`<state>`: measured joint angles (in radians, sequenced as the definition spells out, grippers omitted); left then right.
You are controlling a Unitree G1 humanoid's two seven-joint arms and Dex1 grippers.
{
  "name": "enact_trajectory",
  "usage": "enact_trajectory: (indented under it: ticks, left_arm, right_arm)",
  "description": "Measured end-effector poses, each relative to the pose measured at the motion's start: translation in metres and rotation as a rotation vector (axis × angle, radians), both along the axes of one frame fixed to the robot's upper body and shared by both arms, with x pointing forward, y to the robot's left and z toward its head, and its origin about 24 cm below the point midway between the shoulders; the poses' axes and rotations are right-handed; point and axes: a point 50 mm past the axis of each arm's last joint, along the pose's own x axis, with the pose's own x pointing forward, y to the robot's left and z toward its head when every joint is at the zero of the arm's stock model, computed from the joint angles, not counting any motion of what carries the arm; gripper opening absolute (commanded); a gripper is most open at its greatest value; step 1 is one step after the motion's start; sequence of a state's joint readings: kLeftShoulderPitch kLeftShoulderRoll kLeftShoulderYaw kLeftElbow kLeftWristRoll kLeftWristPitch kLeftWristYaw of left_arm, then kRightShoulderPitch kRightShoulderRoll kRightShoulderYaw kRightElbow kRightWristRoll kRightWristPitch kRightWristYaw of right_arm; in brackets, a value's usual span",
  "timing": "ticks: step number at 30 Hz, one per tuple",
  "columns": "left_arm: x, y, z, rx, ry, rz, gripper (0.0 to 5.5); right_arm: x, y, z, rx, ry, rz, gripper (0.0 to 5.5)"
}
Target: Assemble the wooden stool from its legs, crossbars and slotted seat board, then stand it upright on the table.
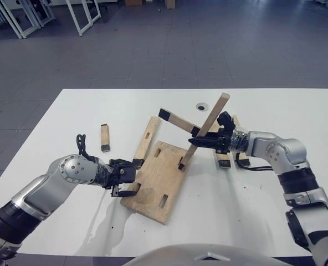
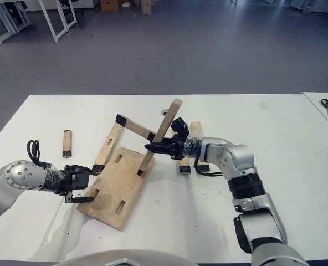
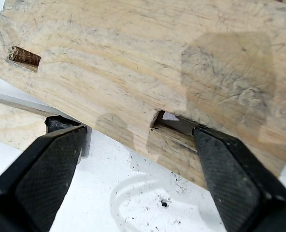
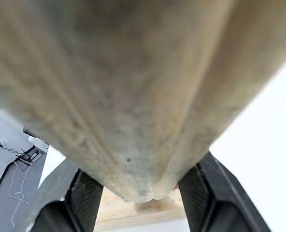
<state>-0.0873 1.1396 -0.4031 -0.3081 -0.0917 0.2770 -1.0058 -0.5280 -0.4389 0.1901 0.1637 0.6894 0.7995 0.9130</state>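
The left jaws stand wide apart at the near left edge of the seat board (image 1: 153, 183), gripping nothing. In the left wrist view their black, ribbed fingers (image 3: 46, 169) sit one to each side of a notch cut into that edge. One finger touches the wood by the notch, and the other is just off the board.

The right jaws are clamped on a leg (image 1: 215, 113). The right wrist view shows its pale wood squeezed between the two dark fingers (image 4: 87, 198). The leg is a square stick, tilted with its top away from the robot. Its black-tipped lower end rests at a slot near the far right corner of the seat board. A crossbar (image 1: 178, 122) with a black end meets the leg just beside the jaws and sticks out to the left, off the counter (image 1: 264, 221).

The seat board lies flat on the white counter. It is a rectangle of rough, pale, grainy wood with several narrow slots cut through it.

A second leg (image 1: 146, 138), a long flat stick with slots in it, lies on the counter. Its black tip is against the middle of the board's left edge. A short piece (image 1: 104, 137) with a black tip lies well apart to the left. More wooden pieces (image 1: 224, 157) lie on the counter just behind the right jaws. Dark crumbs (image 3: 163, 203) are scattered on the counter by the board's near edge.
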Motion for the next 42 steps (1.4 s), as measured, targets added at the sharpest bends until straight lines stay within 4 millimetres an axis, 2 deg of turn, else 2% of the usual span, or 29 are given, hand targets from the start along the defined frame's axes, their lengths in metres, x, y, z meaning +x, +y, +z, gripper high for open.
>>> enact_trajectory:
  ticks: [3,10,16,19,24,28,31,35,40,41,42]
  left_arm:
    - [0.001,0.0,0.0,-0.002,0.0,0.001,4.07]
    - [0.003,-0.002,0.0,-0.005,-0.018,0.008,4.07]
    - [0.002,-0.006,0.001,-0.026,-0.032,0.024,4.07]
    - [0.003,-0.009,0.003,-0.034,-0.032,0.04,4.07]
    - [0.002,-0.012,0.003,-0.044,-0.021,0.066,4.07]
    - [0.003,-0.015,0.003,-0.057,-0.016,0.085,4.07]
    - [0.006,-0.019,0.001,-0.071,-0.025,0.107,4.07]
    - [0.006,-0.021,0.001,-0.065,-0.028,0.113,4.07]
    - [0.006,-0.022,0.001,-0.071,-0.026,0.126,4.07]
    - [0.006,-0.022,0.0,-0.074,-0.029,0.128,4.07]
    - [0.006,-0.024,-0.001,-0.086,-0.03,0.131,4.07]
  right_arm:
    - [0.007,0.003,-0.01,0.006,-0.03,-0.007,2.03]
    - [0.018,0.01,-0.007,-0.081,-0.173,0.055,2.03]
    - [0.011,0.025,-0.006,-0.207,-0.397,0.181,2.03]
    - [0.006,0.026,-0.009,-0.225,-0.439,0.197,2.03]
    - [0.012,0.028,-0.006,-0.255,-0.4,0.222,2.03]
    - [0.035,0.026,-0.003,-0.24,-0.236,0.222,2.03]
    - [0.046,0.025,-0.004,-0.258,-0.176,0.205,2.03]
    - [0.043,0.023,-0.006,-0.256,-0.189,0.21,2.03]
    - [0.031,0.021,-0.007,-0.263,-0.275,0.192,2.03]
    - [0.03,0.019,-0.006,-0.267,-0.276,0.179,2.42]
    - [0.03,0.015,-0.006,-0.29,-0.27,0.159,2.53]
